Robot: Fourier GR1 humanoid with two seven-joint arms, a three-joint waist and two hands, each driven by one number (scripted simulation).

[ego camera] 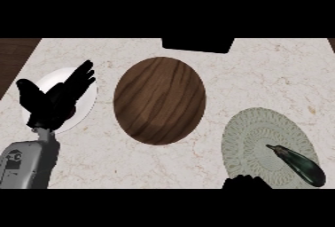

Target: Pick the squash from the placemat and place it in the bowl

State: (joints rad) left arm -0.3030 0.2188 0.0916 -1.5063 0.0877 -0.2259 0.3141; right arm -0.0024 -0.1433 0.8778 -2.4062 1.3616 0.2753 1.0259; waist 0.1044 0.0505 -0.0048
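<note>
We looked down on a pale marble counter (196, 168) with dark wood at its left edge. Our squash (297, 164), dark and elongated, lay on the round placemat (252, 142), slanting from upper left to lower right. The wooden bowl (160, 100) sat left of it. Our left hand (56, 99) hung open-fingered over a white plate (88, 111); our right hand (245, 182) barely showed, so its fingers could not be read.

I see even, soft light over the marble counter (196, 164), without glare. The wooden bowl (160, 100) is shaded darker at its lower left. Round things look stretched vertically. The black hands show no detail.
</note>
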